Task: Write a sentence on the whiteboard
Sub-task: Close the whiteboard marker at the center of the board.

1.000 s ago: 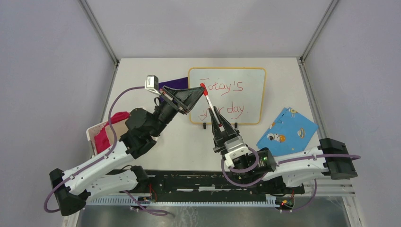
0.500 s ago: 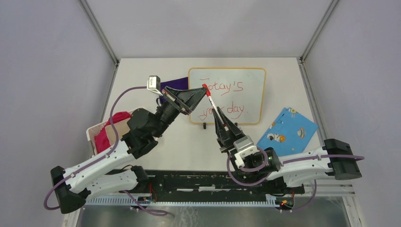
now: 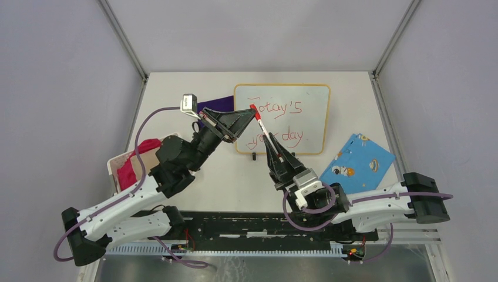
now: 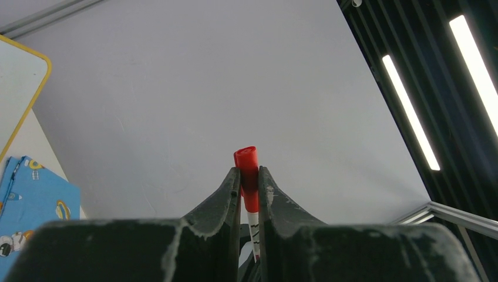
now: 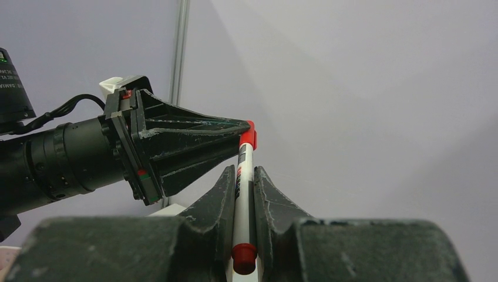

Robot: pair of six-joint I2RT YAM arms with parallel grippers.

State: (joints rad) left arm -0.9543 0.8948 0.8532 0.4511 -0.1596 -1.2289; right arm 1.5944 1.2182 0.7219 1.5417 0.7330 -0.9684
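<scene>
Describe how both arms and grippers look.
White link shells, black joints and a looping purple cable on the left arm and right arm. The left gripper and right gripper have black tapered fingers, scuffed whitish, each with a silver camera block.

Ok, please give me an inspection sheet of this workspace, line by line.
Surface: white table, no spills seen.
Job's things: whiteboard bears the red sentence; marker held up over its left part.
Clutter: blue card right of the board; purple cloth left of it; box with pink cloth at far left.
Jaws: left gripper, jaws shut on the marker's red cap; right gripper, jaws shut on its body.
Cables: a purple cable loops along each arm.
Surroundings: grey walls, metal posts.
</scene>
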